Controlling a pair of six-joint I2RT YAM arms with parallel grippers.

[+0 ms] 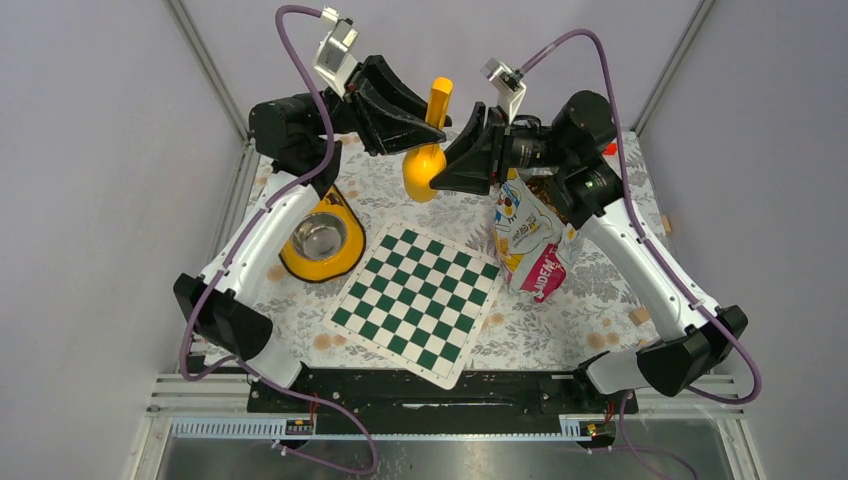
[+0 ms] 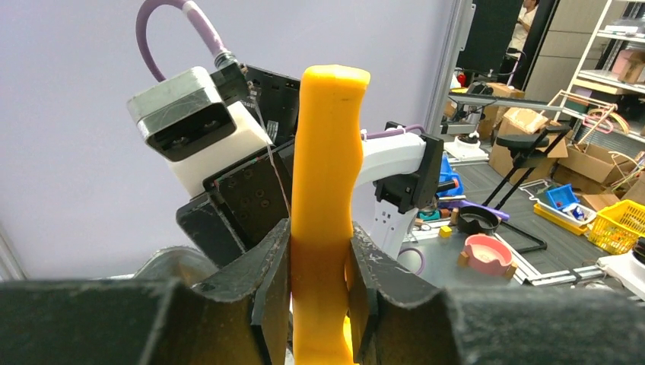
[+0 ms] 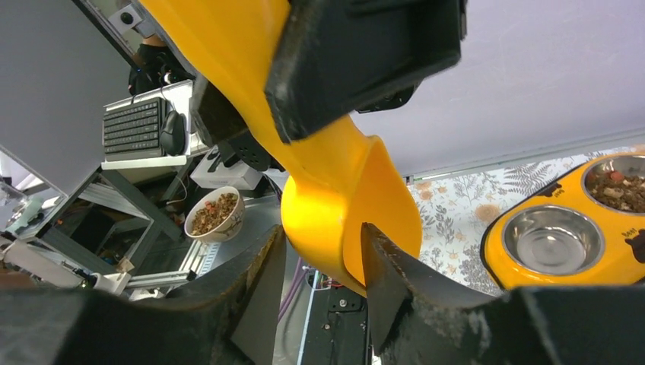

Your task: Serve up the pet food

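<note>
Scoop (image 1: 424, 172) aloft over the table (image 1: 600, 290), seen from above: we find the left gripper (image 1: 428, 122) clamped on its yellow handle and the right gripper (image 1: 447, 172) at its bowl.

Left wrist: both fingers (image 2: 266, 281) squeeze the handle.

Right wrist: the jaws straddle the scoop's wall, and we cannot tell whether they press it. Beyond, the pet food (image 3: 620, 186) lies in one bowl of the yellow feeder (image 3: 608, 270).

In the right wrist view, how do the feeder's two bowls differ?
The lower bowl is empty, bare shiny steel; the upper bowl holds pet food. The lower bowl shows whole; the upper bowl is cut by the picture's edge. Both are round steel bowls in one yellow feeder.
</note>
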